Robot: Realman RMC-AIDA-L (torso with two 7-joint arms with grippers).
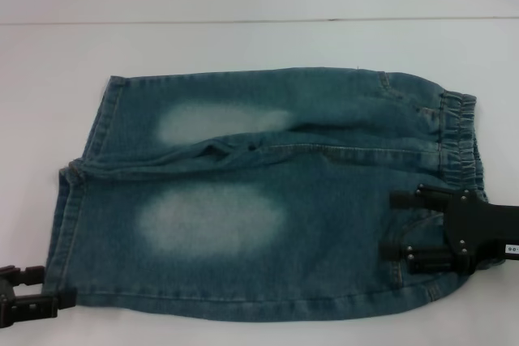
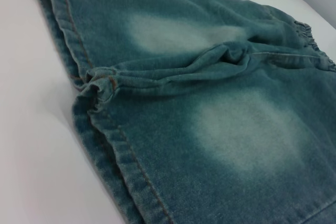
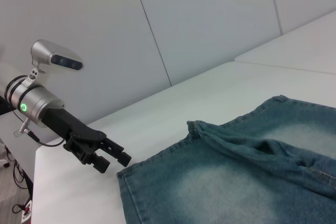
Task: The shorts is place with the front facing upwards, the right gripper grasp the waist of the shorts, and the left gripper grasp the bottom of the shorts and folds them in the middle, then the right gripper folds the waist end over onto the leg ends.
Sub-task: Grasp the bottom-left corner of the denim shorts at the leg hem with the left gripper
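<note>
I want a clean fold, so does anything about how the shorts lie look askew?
Mostly flat, but the shorts are bunched along the crotch seam, where a raised ridge of denim runs between the legs. The near leg's hem also juts out past the far one, so the leg ends are not level.

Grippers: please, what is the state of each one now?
Left gripper: open, holding nothing, beside the leg hem of the shorts.
Right gripper: open, over the waist end, not yet closed.
</note>
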